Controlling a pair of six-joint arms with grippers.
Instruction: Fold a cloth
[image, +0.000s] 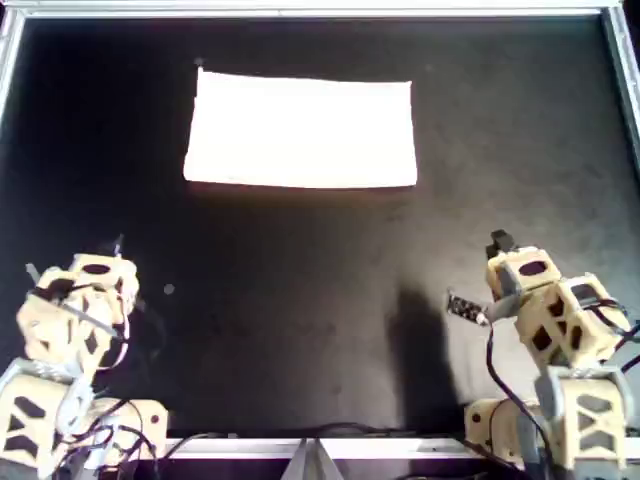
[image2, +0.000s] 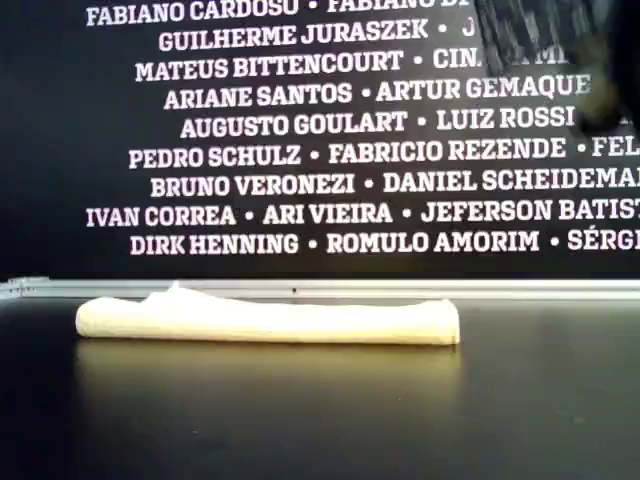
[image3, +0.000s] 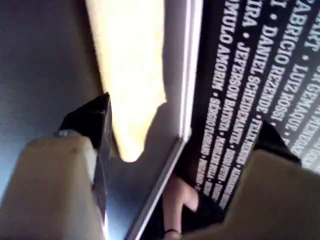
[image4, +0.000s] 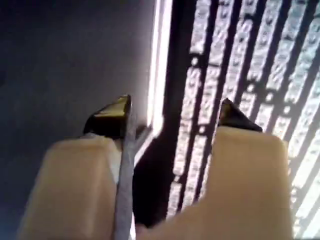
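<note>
Plainly, both claws are parked and hold nothing: the left gripper (image3: 180, 125) stands with its jaws wide apart, and the right gripper (image4: 172, 117) is likewise spread with only air between its fingers. Well ahead of both, toward the far rail, the cloth (image: 301, 131) lies flat as a neat rectangle; in the exterior view its near edge looks rounded and doubled, so I judge 1 fold is done. A 2nd fold, if wanted, calls for reaching forward to pinch a short edge and carry it across. Around the arms spreads the black table (image: 300, 320), edged by a pale metal rail (image2: 500, 289), with a black wall of white names (image2: 340, 150) behind.
</note>
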